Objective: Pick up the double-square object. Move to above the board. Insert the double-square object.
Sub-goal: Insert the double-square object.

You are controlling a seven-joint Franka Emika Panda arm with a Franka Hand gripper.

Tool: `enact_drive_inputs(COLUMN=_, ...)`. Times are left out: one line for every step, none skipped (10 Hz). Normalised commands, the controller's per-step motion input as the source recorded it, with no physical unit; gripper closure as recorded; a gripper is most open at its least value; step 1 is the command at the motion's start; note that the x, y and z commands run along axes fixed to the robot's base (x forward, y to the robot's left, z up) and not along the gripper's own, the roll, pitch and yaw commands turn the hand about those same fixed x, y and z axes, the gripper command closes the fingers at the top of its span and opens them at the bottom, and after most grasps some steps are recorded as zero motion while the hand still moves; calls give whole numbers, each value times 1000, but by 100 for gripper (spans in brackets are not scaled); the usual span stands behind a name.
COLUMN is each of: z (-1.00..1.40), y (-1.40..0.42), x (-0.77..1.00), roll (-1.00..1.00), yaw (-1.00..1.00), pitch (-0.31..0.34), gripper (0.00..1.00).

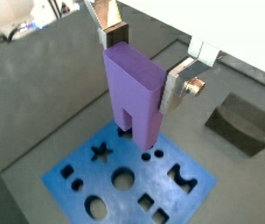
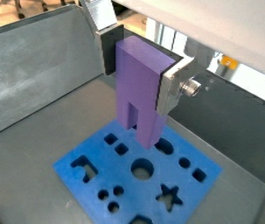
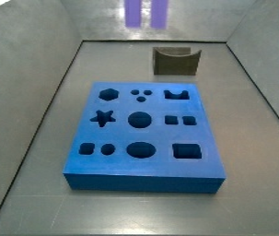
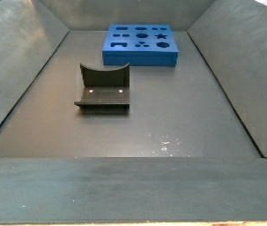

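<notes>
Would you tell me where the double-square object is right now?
In both wrist views the double-square object hangs upright, clamped in the gripper, above the board; the fixture stands apart on the tray floor.

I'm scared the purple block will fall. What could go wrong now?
The gripper holds the double-square object high above the board. Its two legs probably have to meet a small pair of holes; slightly off, they could hit the blue top and jam. The gripper only squeezes near the object's top, so a bump might tilt it or make it slip.
</notes>
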Motion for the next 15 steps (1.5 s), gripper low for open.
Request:
enact_drive_inputs(z=-331, y=-197, x=326, roll=0, yaw=154, pitch=-151, gripper=100)
enact_drive_inputs(z=-271, y=-194, x=429, roll=0, yaw=129, pitch=-117, gripper=100)
enact_drive_inputs(z=-223, y=-134, x=551, roll=9, yaw=114, pitch=-51, gripper=100)
enact_drive_inputs(z=-194, y=-80, x=569, roll=126, yaw=103, pitch=-66, gripper=100)
enact_drive_inputs(z=-206, y=-77, x=560, roll=189, yaw=71, pitch=-103, gripper=100)
enact_drive_inputs(z=-229, y=-71, x=603, roll=226, yaw=83, pitch=-131, gripper=100)
enact_drive_inputs(z=-280, y=-71, x=606, roll=191, yaw=109, pitch=-131, gripper=100)
enact_drive_inputs(z=-346, y=-77, x=674, roll=29, yaw=140, pitch=-54, gripper=100)
enact_drive_inputs(z=-409, y=-74, x=680, roll=0, yaw=129, pitch=0, gripper=100)
enact_drive_inputs(z=-443, y=-86, x=677, roll=0, yaw=126, pitch=0, gripper=100)
enact_drive_inputs(z=-454, y=-89, x=651, roll=0, yaw=109, pitch=0, gripper=100)
enact_drive_inputs(z=-463, y=-86, x=640, roll=0, yaw=103, pitch=0, gripper=100)
enact_drive_inputs(z=-477, y=-80, x=611, roll=0, yaw=106, pitch=0, gripper=100)
enact_drive_inputs(z=-446, y=-51, x=523, roll=71, yaw=106, pitch=0, gripper=100)
enact_drive_inputs(z=-140, y=0, x=214, roll=131, yaw=80, pitch=17, gripper=100)
